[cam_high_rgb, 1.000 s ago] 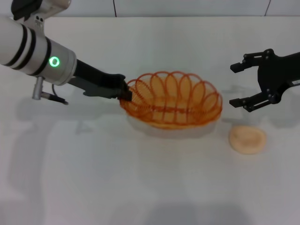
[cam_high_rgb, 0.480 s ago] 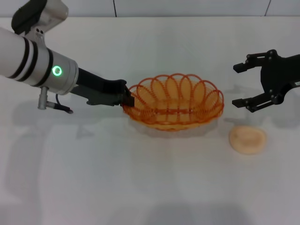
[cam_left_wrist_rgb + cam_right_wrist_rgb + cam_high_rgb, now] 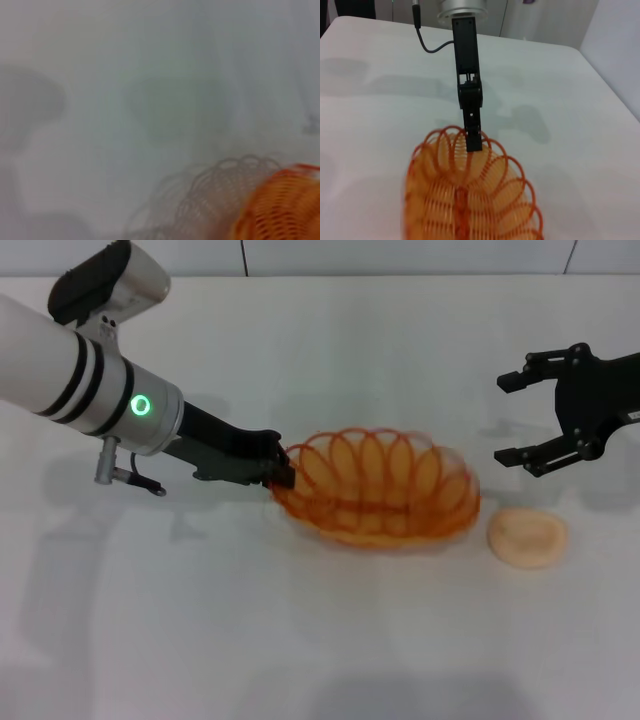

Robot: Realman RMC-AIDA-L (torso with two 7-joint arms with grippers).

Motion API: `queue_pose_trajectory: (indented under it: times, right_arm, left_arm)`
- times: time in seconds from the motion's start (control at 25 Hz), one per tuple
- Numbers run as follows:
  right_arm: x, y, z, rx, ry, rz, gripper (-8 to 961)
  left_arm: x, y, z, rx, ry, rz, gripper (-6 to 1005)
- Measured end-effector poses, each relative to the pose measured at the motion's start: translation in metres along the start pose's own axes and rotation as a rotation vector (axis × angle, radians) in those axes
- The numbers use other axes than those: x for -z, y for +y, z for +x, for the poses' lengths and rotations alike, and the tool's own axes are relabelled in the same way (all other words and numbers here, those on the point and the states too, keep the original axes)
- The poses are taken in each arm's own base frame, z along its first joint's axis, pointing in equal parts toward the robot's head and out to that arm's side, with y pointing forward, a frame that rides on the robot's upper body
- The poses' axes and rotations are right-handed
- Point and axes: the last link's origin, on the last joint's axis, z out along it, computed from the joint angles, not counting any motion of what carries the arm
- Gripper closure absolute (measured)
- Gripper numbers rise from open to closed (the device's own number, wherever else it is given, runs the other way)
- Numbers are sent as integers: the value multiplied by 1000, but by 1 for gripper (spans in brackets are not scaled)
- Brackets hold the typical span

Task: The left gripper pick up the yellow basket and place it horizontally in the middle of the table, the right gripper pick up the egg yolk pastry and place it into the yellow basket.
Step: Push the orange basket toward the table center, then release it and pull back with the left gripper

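Note:
The yellow basket (image 3: 378, 492), an oval orange wire basket with a looped rim, is in the middle of the white table (image 3: 320, 640), lying lengthwise left to right. My left gripper (image 3: 282, 468) is shut on the basket's left rim. The right wrist view shows that black claw (image 3: 472, 135) clamped on the rim of the basket (image 3: 470, 200). The left wrist view shows only an edge of the basket (image 3: 285, 205). The egg yolk pastry (image 3: 527, 537) lies on the table just right of the basket. My right gripper (image 3: 520, 418) is open and empty, above and behind the pastry.
The table's far edge (image 3: 320, 276) runs along the top of the head view, with a wall behind it. Bare table surface lies in front of the basket and pastry.
My left gripper has carried the basket toward the front and lowered it. The left arm has shifted right. The right gripper and the pastry have stayed put.

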Motion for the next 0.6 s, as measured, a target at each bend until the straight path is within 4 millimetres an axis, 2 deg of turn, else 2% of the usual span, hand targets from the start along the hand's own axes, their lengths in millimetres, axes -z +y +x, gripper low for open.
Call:
queue_pose_trajectory:
  times: [0.4, 0.6]
  right_arm:
    - [-1, 0, 1, -1, 1, 10, 91]
    - [0, 0, 1, -12, -4, 15, 92]
  left_arm:
    - [2, -2, -1, 9, -8, -8, 604]
    - [17, -14, 3, 14, 15, -7, 475]
